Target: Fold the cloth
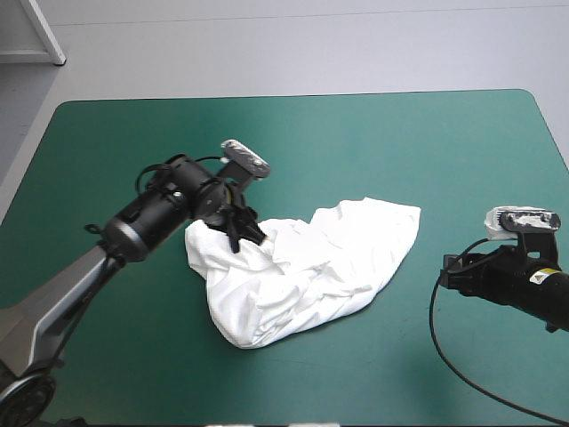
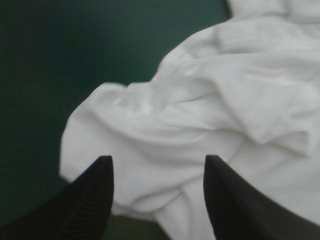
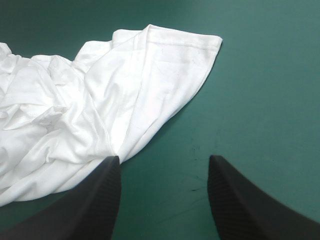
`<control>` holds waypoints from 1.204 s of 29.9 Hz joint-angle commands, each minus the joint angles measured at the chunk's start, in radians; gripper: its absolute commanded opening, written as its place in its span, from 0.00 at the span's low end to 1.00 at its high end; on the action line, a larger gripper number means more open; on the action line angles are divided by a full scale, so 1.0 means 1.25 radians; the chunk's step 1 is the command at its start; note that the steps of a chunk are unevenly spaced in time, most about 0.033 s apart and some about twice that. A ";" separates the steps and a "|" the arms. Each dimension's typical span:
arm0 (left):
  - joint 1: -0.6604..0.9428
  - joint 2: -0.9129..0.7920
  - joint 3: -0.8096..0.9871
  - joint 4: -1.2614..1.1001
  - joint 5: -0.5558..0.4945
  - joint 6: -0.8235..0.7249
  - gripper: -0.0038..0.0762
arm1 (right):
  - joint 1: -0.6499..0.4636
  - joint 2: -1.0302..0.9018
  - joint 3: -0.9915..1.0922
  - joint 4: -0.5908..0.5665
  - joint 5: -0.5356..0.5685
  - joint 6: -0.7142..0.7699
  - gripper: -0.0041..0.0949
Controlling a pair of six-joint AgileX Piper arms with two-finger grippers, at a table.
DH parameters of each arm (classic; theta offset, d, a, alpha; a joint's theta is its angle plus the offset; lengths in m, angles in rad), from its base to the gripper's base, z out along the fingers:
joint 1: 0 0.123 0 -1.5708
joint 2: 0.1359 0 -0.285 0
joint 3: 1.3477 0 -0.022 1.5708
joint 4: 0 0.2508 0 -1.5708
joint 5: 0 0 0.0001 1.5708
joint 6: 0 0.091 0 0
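The shirt (image 1: 302, 267) lies in a crumpled heap mid-table on the cover (image 1: 400, 151), not yet spread. My worry starts at its near end. The folds there are stacked, so a pinch from above could catch several layers at once, and a lift would drag the whole heap instead of opening it. A shallow bite is the other risk, since a single loose ridge could slip out once I pull.

Right of the shirt, the right gripper (image 3: 165, 160) hangs well above the table with its fingers half open and only bare cover between them. The shirt's edge only seems to run up to one fingertip in the wrist view, and they do not touch.

Farther back, at the shirt's far left corner, the left gripper (image 2: 157, 160) is partly open too, tips down over the cloth with a rounded fold between them. It grips nothing, and I cannot tell whether the tips rest on the fabric.
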 commanded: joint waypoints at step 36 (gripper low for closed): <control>0.386 0.096 0.265 -0.400 -0.309 0.226 0.04 | 0.045 0.313 -0.127 0.052 -0.239 -0.099 0.56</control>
